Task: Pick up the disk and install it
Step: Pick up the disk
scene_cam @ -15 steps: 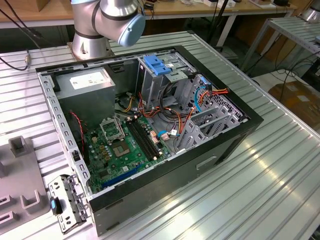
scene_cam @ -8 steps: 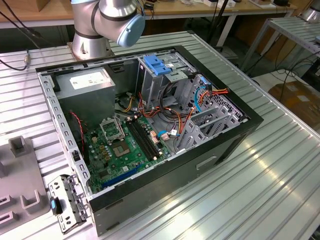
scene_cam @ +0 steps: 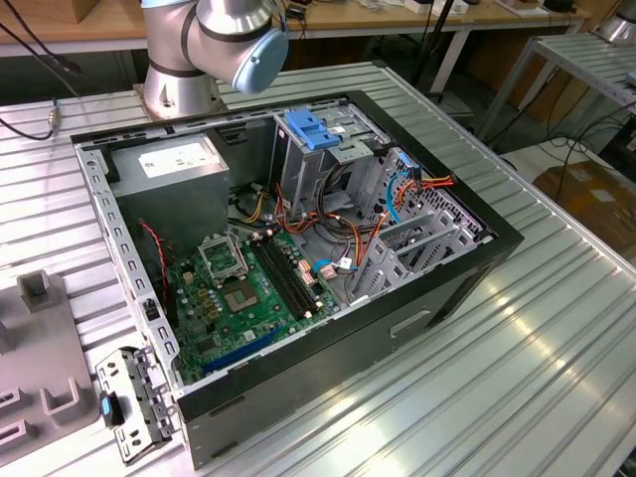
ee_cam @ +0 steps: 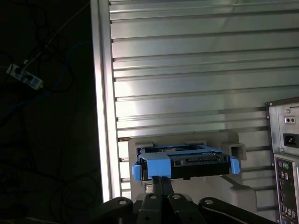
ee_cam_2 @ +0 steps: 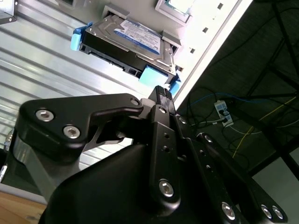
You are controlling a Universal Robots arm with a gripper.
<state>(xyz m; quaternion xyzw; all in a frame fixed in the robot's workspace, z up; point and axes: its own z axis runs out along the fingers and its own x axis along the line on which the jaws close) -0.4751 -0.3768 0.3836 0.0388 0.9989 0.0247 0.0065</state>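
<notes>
The disk (ee_cam_2: 135,35) is a silver drive with a white-and-blue label and blue rails. It lies in a pale grey holder (ee_cam_2: 114,10) on the ribbed metal table, close to the table's edge. In the first wrist view the disk (ee_cam: 187,161) shows end-on in the same holder (ee_cam: 233,140). My gripper (ee_cam_2: 162,91) has its two black fingers pressed together, and their tips are right at the blue rail tab (ee_cam_2: 153,76) on the disk's near end. The gripper (ee_cam: 159,179) is shut with nothing between the fingers.
An open computer case (scene_cam: 447,288) lies on the table with a motherboard (scene_cam: 238,288), a grey power-supply box (scene_cam: 179,164) and a metal drive cage topped by a blue bracket (scene_cam: 310,129). The arm's base (scene_cam: 199,50) stands behind it. Grey fixtures (scene_cam: 40,348) sit at the exterior view's left. The case's rear panel (ee_cam: 285,154) is near the holder.
</notes>
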